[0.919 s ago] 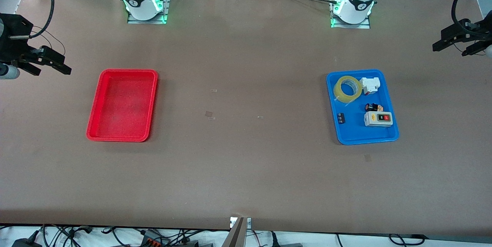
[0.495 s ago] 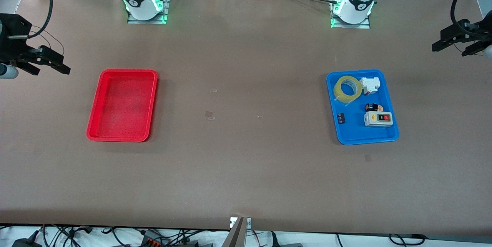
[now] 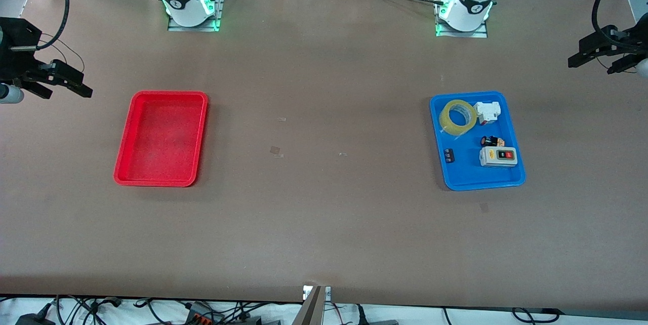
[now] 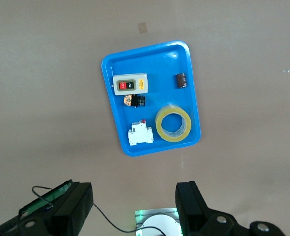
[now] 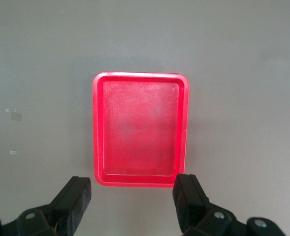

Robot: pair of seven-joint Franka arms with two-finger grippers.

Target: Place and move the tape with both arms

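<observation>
The tape (image 3: 457, 117), a translucent yellowish ring, lies flat in the blue tray (image 3: 466, 180), in the corner toward the robot bases. It also shows in the left wrist view (image 4: 173, 125). My left gripper (image 3: 577, 61) is open and empty, high in the air off the left arm's end of the table, well apart from the blue tray; its own view shows it (image 4: 134, 204) open. My right gripper (image 3: 83, 89) is open and empty, high up beside the empty red tray (image 3: 126, 179) at the right arm's end; its own view shows it (image 5: 132, 199) open over the table.
In the blue tray with the tape lie a white breaker block (image 3: 487, 111), a white-grey switch box (image 3: 498, 156) with red and black buttons, a small black and orange part (image 3: 491, 140) and a small dark part (image 3: 449, 155). Small tape scraps (image 3: 276, 151) dot the brown table.
Both grippers have stayed where they were. The tape and the trays have not moved.
</observation>
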